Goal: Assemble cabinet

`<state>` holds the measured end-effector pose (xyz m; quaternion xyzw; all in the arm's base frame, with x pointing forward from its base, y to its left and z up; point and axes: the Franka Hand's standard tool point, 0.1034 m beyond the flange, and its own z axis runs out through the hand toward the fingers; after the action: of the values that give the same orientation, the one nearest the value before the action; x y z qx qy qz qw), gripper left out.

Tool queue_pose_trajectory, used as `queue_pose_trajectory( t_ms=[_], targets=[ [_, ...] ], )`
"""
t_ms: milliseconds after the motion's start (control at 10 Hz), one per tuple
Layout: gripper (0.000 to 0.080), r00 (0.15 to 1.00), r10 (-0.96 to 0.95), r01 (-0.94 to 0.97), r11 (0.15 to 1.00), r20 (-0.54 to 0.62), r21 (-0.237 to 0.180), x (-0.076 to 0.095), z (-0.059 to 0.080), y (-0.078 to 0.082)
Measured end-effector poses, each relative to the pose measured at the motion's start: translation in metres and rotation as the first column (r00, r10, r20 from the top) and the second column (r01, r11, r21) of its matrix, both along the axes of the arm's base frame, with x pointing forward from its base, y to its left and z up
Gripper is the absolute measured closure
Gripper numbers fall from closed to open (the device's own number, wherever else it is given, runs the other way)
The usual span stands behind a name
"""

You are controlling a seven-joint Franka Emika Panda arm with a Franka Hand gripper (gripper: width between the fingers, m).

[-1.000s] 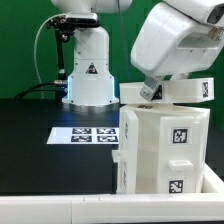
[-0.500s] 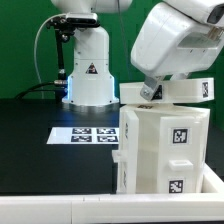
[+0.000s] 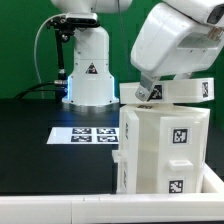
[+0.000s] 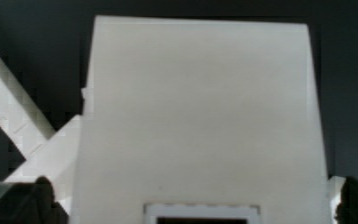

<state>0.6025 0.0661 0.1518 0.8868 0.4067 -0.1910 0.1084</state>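
Observation:
The white cabinet body (image 3: 160, 150) stands upright at the exterior view's right, with marker tags on its faces. A flat white slab (image 3: 190, 92) lies across its top, under the arm's hand. My gripper (image 3: 150, 92) is partly visible below the hand in that view. In the wrist view the gripper (image 4: 190, 203) has its dark fingertips (image 4: 30, 205) on either side of the slab (image 4: 202, 100), open around it. A slanted white edge (image 4: 16, 100) of another cabinet part shows beside the slab.
The marker board (image 3: 85, 133) lies flat on the black table (image 3: 35, 150), to the exterior view's left of the cabinet. The robot's white base (image 3: 88, 75) stands behind it. A white rail (image 3: 60, 210) runs along the table's front edge.
The gripper has opened wider. Nothing else has moved.

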Motion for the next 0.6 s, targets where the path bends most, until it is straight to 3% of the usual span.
queue_pose_trajectory(
  t_ms=[200, 300, 400, 600],
  targets=[
    [0.0002, 1.000, 0.016, -0.016, 1.000, 0.026, 0.019, 0.006, 0.012, 0.003],
    [0.0004, 0.997, 0.028, -0.032, 0.998, 0.067, 0.051, 0.013, 0.018, 0.007],
    [0.0004, 0.990, 0.026, -0.040, 0.994, 0.137, 0.103, 0.018, 0.024, 0.007],
    [0.0004, 0.972, 0.000, -0.047, 0.980, 0.236, 0.194, 0.022, 0.021, 0.005]
  ],
)
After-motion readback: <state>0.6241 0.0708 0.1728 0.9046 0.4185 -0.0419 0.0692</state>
